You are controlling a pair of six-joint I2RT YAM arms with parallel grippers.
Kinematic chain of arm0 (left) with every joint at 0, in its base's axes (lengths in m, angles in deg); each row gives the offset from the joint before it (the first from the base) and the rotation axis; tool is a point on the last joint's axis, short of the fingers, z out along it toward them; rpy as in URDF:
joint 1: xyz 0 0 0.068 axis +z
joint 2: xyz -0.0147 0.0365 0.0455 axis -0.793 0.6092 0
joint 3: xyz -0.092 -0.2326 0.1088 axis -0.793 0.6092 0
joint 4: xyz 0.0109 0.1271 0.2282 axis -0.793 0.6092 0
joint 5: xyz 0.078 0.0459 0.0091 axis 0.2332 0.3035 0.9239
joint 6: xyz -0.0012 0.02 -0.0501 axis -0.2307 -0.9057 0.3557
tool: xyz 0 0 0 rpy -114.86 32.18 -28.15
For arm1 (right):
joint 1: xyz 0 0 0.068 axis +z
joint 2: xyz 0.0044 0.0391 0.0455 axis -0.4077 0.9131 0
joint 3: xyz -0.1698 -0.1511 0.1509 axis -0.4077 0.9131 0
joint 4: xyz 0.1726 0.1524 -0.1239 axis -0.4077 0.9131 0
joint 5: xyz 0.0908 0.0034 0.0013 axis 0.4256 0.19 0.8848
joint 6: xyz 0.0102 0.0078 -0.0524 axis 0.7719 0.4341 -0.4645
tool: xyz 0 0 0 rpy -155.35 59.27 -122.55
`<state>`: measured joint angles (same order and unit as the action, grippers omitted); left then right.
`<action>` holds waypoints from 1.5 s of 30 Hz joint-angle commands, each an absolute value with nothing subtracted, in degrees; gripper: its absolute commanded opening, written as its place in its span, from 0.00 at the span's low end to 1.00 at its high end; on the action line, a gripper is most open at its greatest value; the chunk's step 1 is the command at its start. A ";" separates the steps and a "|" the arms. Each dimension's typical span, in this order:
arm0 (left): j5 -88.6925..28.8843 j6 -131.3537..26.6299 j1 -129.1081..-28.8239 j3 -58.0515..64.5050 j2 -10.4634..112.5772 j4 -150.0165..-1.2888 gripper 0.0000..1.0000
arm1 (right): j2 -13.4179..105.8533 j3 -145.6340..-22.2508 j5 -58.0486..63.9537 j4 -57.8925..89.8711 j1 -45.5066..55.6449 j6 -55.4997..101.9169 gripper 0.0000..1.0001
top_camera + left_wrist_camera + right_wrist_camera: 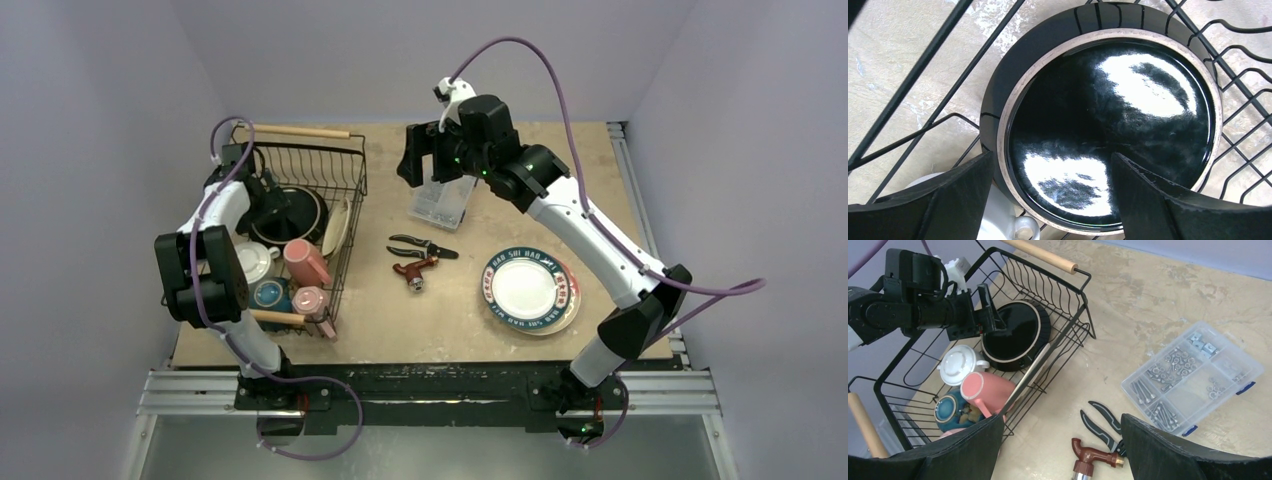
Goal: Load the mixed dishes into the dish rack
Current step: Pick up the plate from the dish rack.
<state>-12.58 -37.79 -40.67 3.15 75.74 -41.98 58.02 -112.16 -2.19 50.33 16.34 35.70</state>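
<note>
The black wire dish rack [355, 165] stands at the left. It holds a glossy black bowl [288, 215], a leaning cream plate [336, 228], two pink mugs [305, 262], a white cup [255, 262] and a teal bowl [270, 294]. My left gripper [1053, 156] is open and empty just above the black bowl [1108, 100], with the white cup [998, 225] beside its left finger. A teal-patterned plate [525, 288] lies on a red-black-rimmed plate on the table at the right. My right gripper [1062, 419] is open and empty, high above the table [420, 175].
Black pliers [425, 245] and a reddish-brown water tap lie between the rack and the plates. A clear compartment box [1193, 375] of screws sits at the back under my right arm. The rack's wooden handles are at its far and near ends.
</note>
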 commanded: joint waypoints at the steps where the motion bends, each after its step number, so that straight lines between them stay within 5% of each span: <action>1: -12.10 -37.92 -40.12 3.81 76.60 -42.58 0.80 | 57.11 -111.04 -1.52 48.96 15.68 35.14 0.87; 11: -13.95 -43.84 -45.04 -0.10 65.72 -38.13 0.76 | 57.83 -108.83 -0.56 50.81 15.55 35.30 0.87; 18: -26.75 -43.67 -48.53 -3.39 60.66 -31.82 0.59 | 57.68 -108.41 -0.41 53.06 15.58 35.73 0.87; 23: -40.74 -36.21 -54.10 -2.58 60.34 -33.70 0.67 | 57.51 -108.33 -1.34 55.37 15.51 35.45 0.87; 27: -37.93 -30.25 -59.87 -3.50 61.57 -36.06 0.69 | 56.78 -107.32 -1.43 55.72 15.47 35.44 0.87; 45: -27.06 -30.82 -62.84 -8.59 66.34 -31.60 0.30 | 54.19 -104.65 -2.83 55.62 13.39 34.06 0.88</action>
<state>-29.61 -30.51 -62.99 -5.42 65.03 -33.04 56.49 -104.49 -2.21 56.12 13.63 35.35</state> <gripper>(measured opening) 0.316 0.877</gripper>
